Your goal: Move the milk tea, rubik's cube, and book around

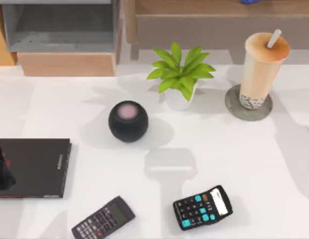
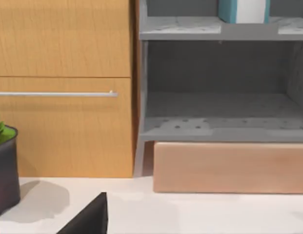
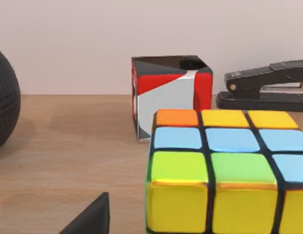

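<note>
Three views split the scene. From above, the milk tea [image 1: 260, 69] stands upright on a grey coaster [image 1: 233, 105] at the desk's [image 1: 244, 159] far right, straw [image 1: 273, 38] rising from its lid, right of the green plant [image 1: 180, 74]. A black book [image 1: 35, 167] lies flat at the left edge, with the left arm [image 1: 1, 167] over its near-left part. The right wrist view alone shows the rubik's cube [image 3: 224, 170] sitting square on a wooden surface [image 3: 68, 165], close before a red-and-white box [image 3: 168, 92] and a black stapler [image 3: 266, 87]. The left wrist view alone shows the teal book [image 2: 243, 10] standing upright on a grey shelf [image 2: 190, 29]. Neither pincer's opening can be told.
</note>
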Controlling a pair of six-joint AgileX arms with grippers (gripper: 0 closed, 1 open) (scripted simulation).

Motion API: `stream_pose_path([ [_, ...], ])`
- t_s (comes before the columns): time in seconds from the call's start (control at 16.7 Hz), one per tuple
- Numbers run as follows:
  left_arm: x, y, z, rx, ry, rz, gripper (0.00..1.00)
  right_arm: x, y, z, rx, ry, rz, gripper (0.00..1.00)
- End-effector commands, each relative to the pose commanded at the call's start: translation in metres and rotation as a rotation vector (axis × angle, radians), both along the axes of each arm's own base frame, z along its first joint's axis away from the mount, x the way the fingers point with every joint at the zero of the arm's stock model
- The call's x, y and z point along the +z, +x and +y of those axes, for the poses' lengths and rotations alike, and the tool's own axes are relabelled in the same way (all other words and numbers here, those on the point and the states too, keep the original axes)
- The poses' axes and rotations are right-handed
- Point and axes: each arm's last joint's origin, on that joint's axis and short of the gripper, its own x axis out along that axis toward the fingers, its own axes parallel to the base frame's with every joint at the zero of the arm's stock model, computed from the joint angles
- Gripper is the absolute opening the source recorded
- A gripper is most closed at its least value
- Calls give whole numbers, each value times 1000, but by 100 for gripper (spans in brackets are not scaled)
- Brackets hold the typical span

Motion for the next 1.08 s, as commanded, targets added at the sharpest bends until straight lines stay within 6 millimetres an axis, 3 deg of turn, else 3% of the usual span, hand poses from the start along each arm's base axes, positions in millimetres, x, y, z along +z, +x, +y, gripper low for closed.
stream_pose_path([
  [0.3, 0, 0, 0, 0, 0, 0, 100, 0, 0, -4, -6, 0, 0, 100],
  [0.54, 0, 0, 0, 0, 0, 0, 100, 9, -30, -23, -12, -3, -2, 100],
  [0.66, 0, 0, 0, 0, 0, 0, 100, 12, -60, -37, -12, -5, 0, 100],
  [0.84, 0, 0, 0, 0, 0, 0, 100, 7, -125, -63, -10, -6, 1, 100],
  [0.96, 0, 0, 0, 0, 0, 0, 100, -9, -177, -80, -9, -5, -3, 100],
  [1.08, 0, 0, 0, 0, 0, 0, 100, -38, -227, -94, -7, -4, -8, 100],
])
